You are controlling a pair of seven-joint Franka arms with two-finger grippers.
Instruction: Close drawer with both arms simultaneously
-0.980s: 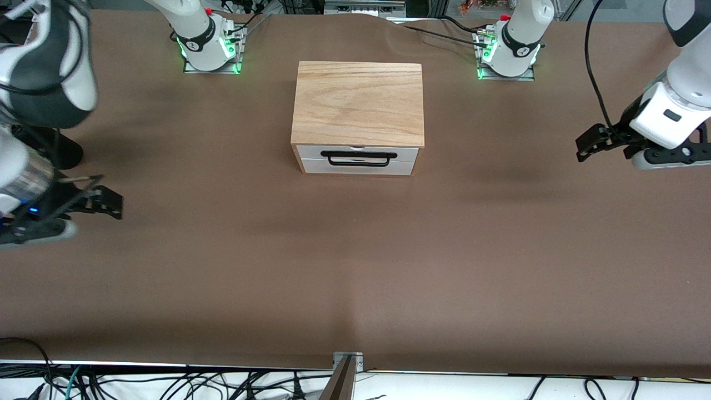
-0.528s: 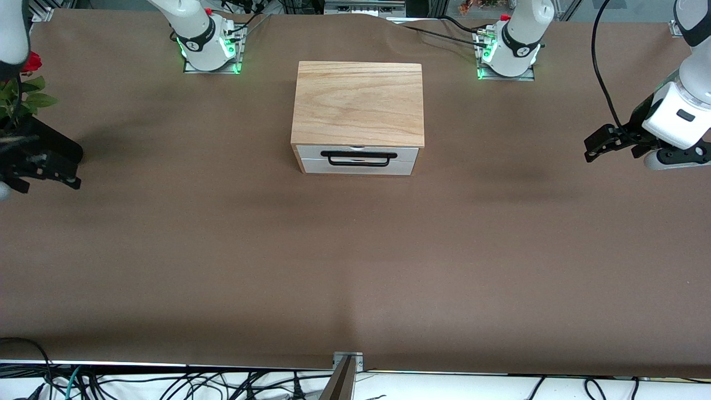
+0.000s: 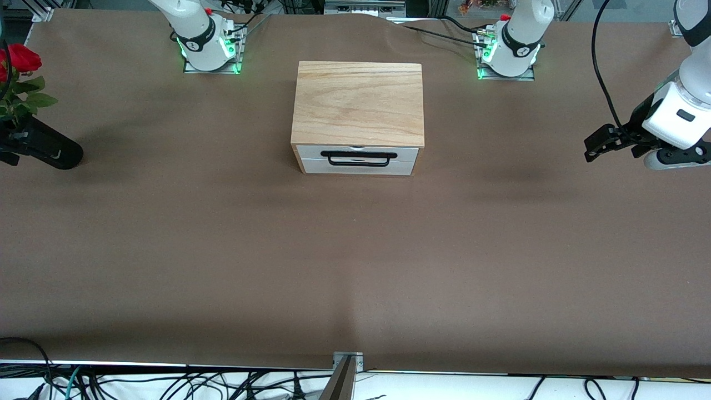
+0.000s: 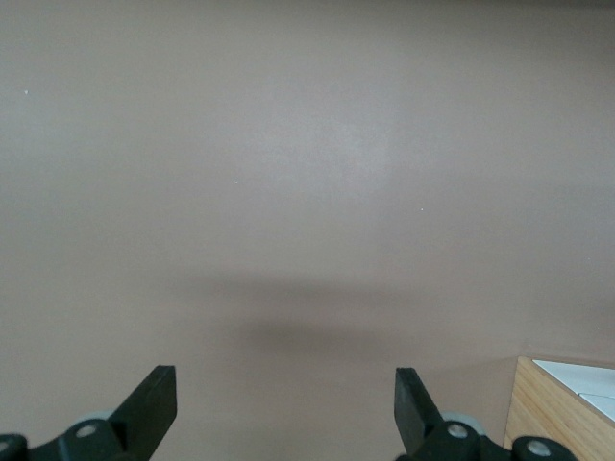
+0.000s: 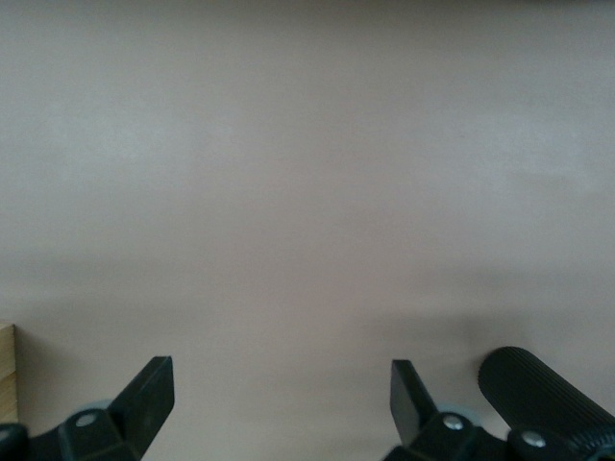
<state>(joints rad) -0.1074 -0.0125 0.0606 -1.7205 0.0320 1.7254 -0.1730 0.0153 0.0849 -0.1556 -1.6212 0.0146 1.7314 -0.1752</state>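
The wooden box (image 3: 358, 103) stands mid-table between the arm bases. The drawer (image 3: 358, 165) shows its white front panel and black wire handle (image 3: 358, 158); the panel sits in against the box's front. My left gripper (image 3: 595, 144) is open and empty, high over bare table toward the left arm's end, well apart from the box. In the left wrist view (image 4: 285, 389) its fingers stand wide apart, with a box corner (image 4: 557, 408) at the edge. My right gripper (image 5: 279, 384) is open and empty over bare table. It is almost out of the front view, by the vase.
A black vase (image 3: 53, 149) with a red rose (image 3: 22, 55) stands at the right arm's end of the table; its ribbed body shows in the right wrist view (image 5: 543, 394). Brown table cover (image 3: 355, 255) stretches around the box.
The right arm has swung away toward its end of the table and almost out of the front view, uncovering the vase and rose. The left gripper shifted slightly, then held still.
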